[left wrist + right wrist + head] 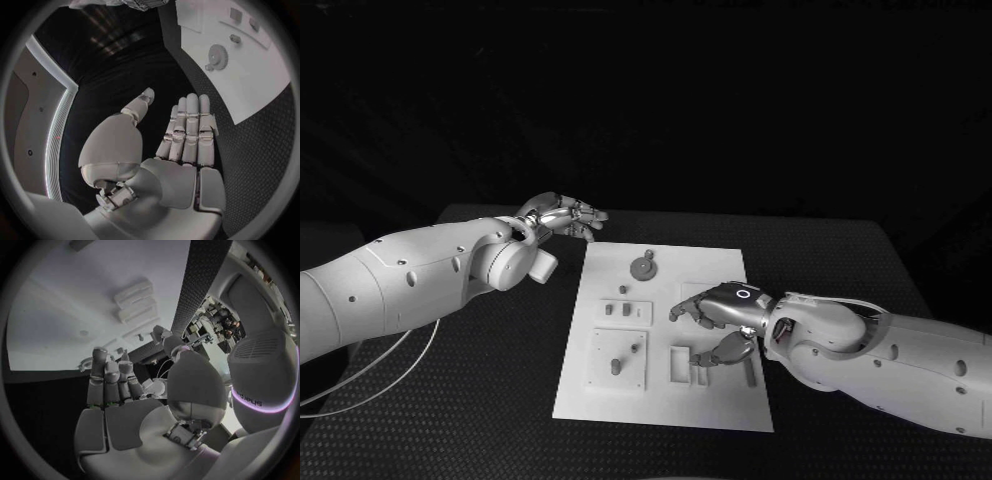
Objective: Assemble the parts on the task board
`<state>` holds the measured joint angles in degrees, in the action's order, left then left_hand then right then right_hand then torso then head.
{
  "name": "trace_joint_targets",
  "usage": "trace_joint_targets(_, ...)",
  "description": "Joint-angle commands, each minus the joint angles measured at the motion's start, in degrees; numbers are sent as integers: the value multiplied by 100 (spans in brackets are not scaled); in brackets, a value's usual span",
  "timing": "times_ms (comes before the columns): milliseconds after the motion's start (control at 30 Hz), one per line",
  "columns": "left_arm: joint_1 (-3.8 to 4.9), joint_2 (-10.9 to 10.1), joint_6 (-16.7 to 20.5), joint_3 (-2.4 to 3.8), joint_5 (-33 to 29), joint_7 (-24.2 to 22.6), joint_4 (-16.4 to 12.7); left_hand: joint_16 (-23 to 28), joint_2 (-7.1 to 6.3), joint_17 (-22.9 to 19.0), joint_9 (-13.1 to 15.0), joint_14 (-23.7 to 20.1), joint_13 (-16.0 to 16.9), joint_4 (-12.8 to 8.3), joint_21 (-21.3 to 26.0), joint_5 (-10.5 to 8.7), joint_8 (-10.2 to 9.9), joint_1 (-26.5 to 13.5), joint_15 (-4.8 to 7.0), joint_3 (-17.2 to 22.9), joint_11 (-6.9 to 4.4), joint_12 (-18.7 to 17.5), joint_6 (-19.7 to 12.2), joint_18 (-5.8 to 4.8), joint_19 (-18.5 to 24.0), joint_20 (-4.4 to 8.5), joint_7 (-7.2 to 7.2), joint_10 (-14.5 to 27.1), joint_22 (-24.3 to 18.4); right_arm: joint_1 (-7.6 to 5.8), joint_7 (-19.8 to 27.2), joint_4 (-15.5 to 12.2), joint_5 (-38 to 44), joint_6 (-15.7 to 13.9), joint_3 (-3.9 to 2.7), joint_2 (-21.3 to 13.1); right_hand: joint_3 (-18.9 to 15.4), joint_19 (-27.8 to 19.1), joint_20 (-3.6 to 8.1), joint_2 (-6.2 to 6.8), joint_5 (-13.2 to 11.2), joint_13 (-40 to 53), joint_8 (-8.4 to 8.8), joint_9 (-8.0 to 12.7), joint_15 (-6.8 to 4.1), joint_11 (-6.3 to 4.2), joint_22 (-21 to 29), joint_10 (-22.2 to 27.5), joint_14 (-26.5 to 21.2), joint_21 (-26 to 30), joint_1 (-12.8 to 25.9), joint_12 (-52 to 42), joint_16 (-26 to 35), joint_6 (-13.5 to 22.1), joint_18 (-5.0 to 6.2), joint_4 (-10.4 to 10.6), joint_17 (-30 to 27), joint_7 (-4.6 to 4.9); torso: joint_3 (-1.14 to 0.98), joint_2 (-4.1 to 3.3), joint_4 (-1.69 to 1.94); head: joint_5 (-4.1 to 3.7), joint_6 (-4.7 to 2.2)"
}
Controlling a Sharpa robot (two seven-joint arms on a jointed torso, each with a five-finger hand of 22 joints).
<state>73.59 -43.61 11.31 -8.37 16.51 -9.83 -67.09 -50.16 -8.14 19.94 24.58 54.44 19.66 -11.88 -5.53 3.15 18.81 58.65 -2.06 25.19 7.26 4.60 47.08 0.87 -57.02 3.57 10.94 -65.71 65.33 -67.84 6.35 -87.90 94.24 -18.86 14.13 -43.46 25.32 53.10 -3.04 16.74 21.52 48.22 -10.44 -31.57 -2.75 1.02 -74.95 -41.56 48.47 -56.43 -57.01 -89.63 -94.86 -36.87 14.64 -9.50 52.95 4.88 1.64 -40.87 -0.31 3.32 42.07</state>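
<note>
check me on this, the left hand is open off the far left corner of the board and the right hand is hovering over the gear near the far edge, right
Not quite. The head view shows the right hand over the near right part of the task board, not the gear. The left hand is open off the far left corner, as you said.

The task board [661, 400] lies in the middle of the counter [473, 420], its long sides running from near to far. On its far part sits a gear [643, 266], with a small part [623, 291] just nearer and left of it. Nearer again, on the left half, 2 small parts [626, 309] lie side by side, and nearer still a peg [616, 367] stands on the near-left area. The right robot hand [718, 325] hangs over the right half of the board, above its near-right parts. The left robot hand [567, 220] is off the board, just beyond its far-left corner, above the counter.
</note>
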Motion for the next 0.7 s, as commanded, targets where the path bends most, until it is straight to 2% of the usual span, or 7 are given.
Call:
trace_joint_targets(33, 5, 16, -36, 3, 13, -91, 3, 21, 14, 10, -8, -21, 8, 12, 19, -23, 26, -29, -32, -34, -17, -13, -34, 8, 2, -28, 6, 33, 8, -85, 121, -21, -944, 157, -1, -82, -4, -33, 23, -58, -9, -8, -129, -51, -13, 13, -5, 48, -33, 24, 28, -31, -153, -133, 36, 82, 6, 159, -1, 3, 0, -9, -29)
trace_joint_targets(267, 5, 17, -19, 3, 8, -122, 15, 23, 19, 12, -7, -21, 10, 16, 20, -23, 29, -35, -33, -36, -19, -10, -30, 7, 2, -29, 5, 28, 9, -334, 134, 55, -2521, 360, 1, -365, -113, -81, 19, -223, -7, -54, -420, -154, 32, 233, 11, 73, -65, 72, 220, -13, -124, -548, 36, 262, -18, 450, 6, 9, -4, -45, -91)
trace_joint_targets(333, 5, 17, -6, 3, 4, -134, 13, 23, 22, 13, -7, -21, 11, 17, 21, -22, 31, -36, -32, -36, -20, -9, -28, 8, 1, -29, 4, 26, 10, -350, 127, 144, -2838, 409, 1, -414, -140, -85, 17, -274, -6, -67, -434, -155, 65, 260, 14, 71, -69, 80, 234, -9, -126, -571, 36, 252, -32, 478, 5, 7, -7, -57, -110)
trace_joint_targets(500, 5, 27, 44, 3, -39, -193, 34, 26, 37, 19, -2, -19, 16, 18, 24, -22, 45, -35, -32, -34, -29, 2, -8, 9, 0, -28, -5, 8, 13, -363, 81, 654, -3922, 348, 0, -496, -250, -18, 33, -601, -2, -129, -529, -154, 183, 384, 26, -25, -5, 80, 306, -27, -141, -796, 36, 188, -91, 612, 4, 7, -5, -96, -179)
trace_joint_targets(567, 5, 22, 52, 3, -65, -212, 50, 27, 40, 21, -1, -19, 19, 20, 25, -22, 50, -37, -32, -34, -32, 6, 1, 9, 0, -28, -9, 0, 15, -365, 150, 878, -4548, 235, -3, -516, -278, -15, 36, -679, 2, -166, -554, -154, 192, 383, 41, -51, 10, 103, 334, 0, -122, -863, 36, 163, -118, 608, 2, 8, -2, -111, -201)
trace_joint_targets(633, 5, 13, 116, 3, -124, -249, 80, 31, 52, 24, 3, -20, 23, 22, 28, -22, 62, -39, -32, -34, -40, 16, 20, 9, 1, -29, -17, -17, 17, -365, 306, 1212, -5383, 104, -18, -537, -329, -254, -92, -901, 1, -547, -553, -123, 140, 349, 235, -84, -47, 485, 450, 494, 398, -942, 25, 7, -523, 564, 1, 5, -2, -140, -232)
trace_joint_targets(700, 5, 12, 131, 3, -187, -257, 102, 34, 55, 26, 4, -22, 25, 20, 31, -22, 67, -37, -33, -34, -43, 19, 27, 9, 3, -29, -21, -23, 18, -366, 389, 1430, -5765, 70, -38, -538, -328, -447, -194, -1011, 9, -787, -542, -104, 134, 341, 353, -79, -55, 737, 470, 828, 803, -966, 6, -132, -854, 548, 1, 5, -8, -156, -253)
